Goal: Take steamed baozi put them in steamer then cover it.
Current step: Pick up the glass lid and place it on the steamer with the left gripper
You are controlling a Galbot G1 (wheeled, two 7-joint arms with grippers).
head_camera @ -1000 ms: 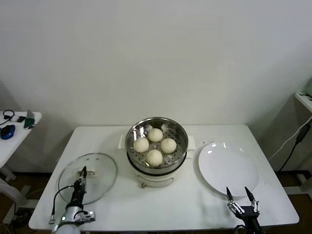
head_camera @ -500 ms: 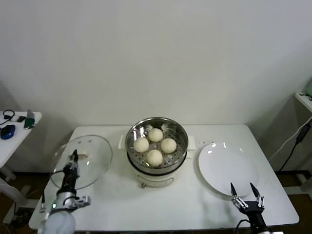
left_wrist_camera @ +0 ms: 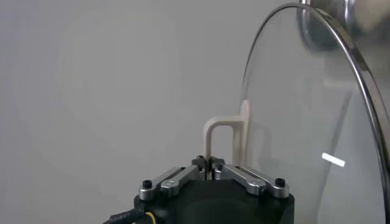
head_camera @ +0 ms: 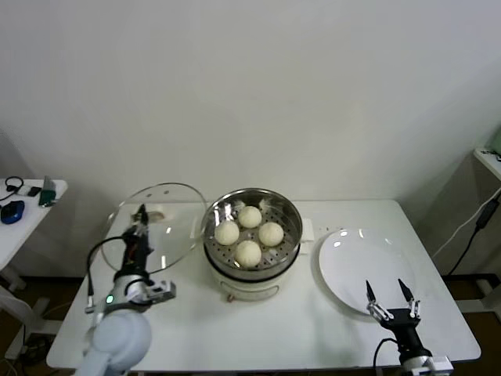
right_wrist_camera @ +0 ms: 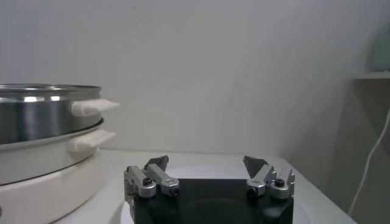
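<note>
Head view: left gripper clamps glass lid handle; right gripper wide; no writing.

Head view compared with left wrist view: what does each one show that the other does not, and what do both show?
Only the head view shows the four steamed baozi in the steamer, the empty white plate, and the open right end effector low at the table's near right edge. Only the left wrist view clearly shows the left end effector shut on the lid's cream handle. Both show the glass lid held up, tilted, left of the steamer.
</note>
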